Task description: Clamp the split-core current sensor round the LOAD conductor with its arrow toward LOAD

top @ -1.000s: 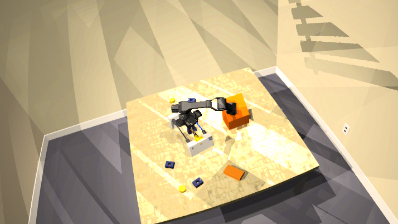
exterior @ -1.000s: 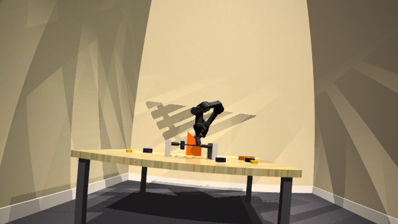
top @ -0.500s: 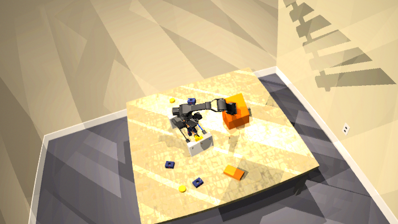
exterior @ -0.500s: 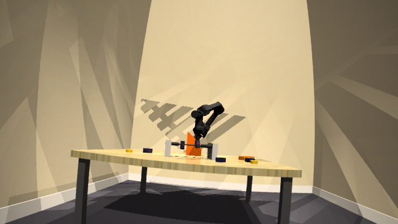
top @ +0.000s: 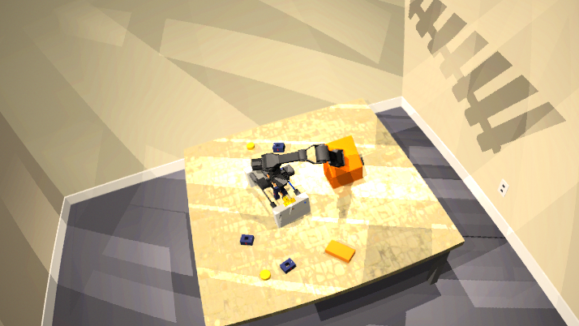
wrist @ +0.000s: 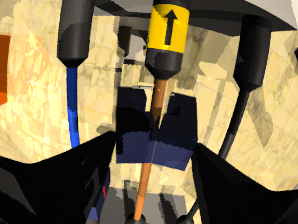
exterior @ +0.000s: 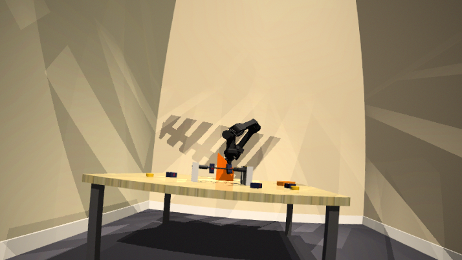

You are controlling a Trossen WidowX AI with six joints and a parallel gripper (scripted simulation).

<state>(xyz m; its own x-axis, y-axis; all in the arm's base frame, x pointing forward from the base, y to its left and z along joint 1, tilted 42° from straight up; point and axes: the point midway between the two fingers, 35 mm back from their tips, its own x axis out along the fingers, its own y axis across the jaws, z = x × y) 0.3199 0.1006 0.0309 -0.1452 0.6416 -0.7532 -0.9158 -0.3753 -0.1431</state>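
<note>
Pale wood surfaces the table (top: 397, 211) (exterior: 136, 187), which stands on dark legs between cream walls; slatted shadow falls on one wall. Unless noted, positions are given as seen from the top.

End effector: the gripper (top: 279, 190) (exterior: 229, 163) (wrist: 154, 143) is pointed downward, with its fingers pinching the dark blue split-core sensor (top: 276, 192) (exterior: 229, 169) (wrist: 171, 152). The sensor lies directly between the fingertips, raised above the table. In the wrist view, its two halves are splayed in a V; the gap faces the yellow arrow band (wrist: 167, 30).

Conductors: the copper-coloured conductor (wrist: 143, 185) carries that band and lines up with the gap between the halves. Whether it is fully seated inside cannot be determined. The sensor's own arrow is not discernible. A blue conductor (top: 292, 186) (wrist: 72, 100) runs right of the sensor, and a black conductor (wrist: 239, 115) runs left. A white end plate (top: 292, 212) (exterior: 249, 175) supports the near end.

Surroundings: an orange box (top: 354, 158) (exterior: 223, 173) is at the right, behind the fixture in the exterior view. Near side, left to right: a dark blue block (top: 246, 240) (exterior: 255, 185), a yellow disc (top: 265, 275) (exterior: 294, 187) and an orange bar (top: 340, 251) (exterior: 285, 182).
</note>
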